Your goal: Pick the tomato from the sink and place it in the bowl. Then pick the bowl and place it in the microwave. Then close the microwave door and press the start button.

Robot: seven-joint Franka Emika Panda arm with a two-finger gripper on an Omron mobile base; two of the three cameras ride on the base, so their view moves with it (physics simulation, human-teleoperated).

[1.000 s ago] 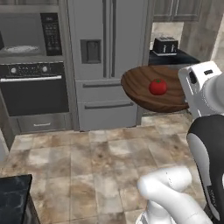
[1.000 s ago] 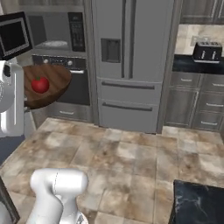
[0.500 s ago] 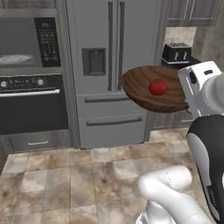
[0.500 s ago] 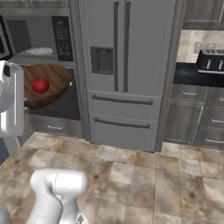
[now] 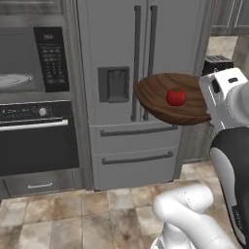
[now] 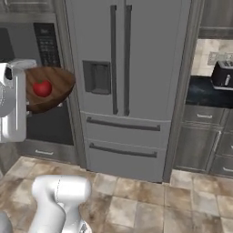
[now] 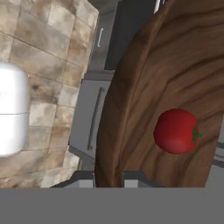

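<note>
My gripper [image 7: 109,179] is shut on the near rim of the wooden bowl [image 5: 165,99], holding it in the air in front of the fridge. The fingertips [image 7: 87,178] sit on either side of the rim. The red tomato [image 5: 176,96] lies inside the bowl [image 6: 52,86], close to the hand; the tomato [image 7: 177,131] shows its green stem in the hand view. The microwave [image 5: 29,61] stands open at the far left, with its white turntable and black keypad [image 5: 51,58] in sight. Its door and the sink are out of view.
A steel double-door fridge [image 5: 136,92] with a dispenser stands straight ahead. The oven [image 5: 36,141] sits under the microwave. A black toaster [image 6: 223,75] rests on the dark counter at the right, above grey cabinets. Tiled floor lies in front.
The base has driven on, so the whole scene has shifted: fridge and microwave loom larger and closer. The bowl with the tomato stays held the same way by the gripper.
</note>
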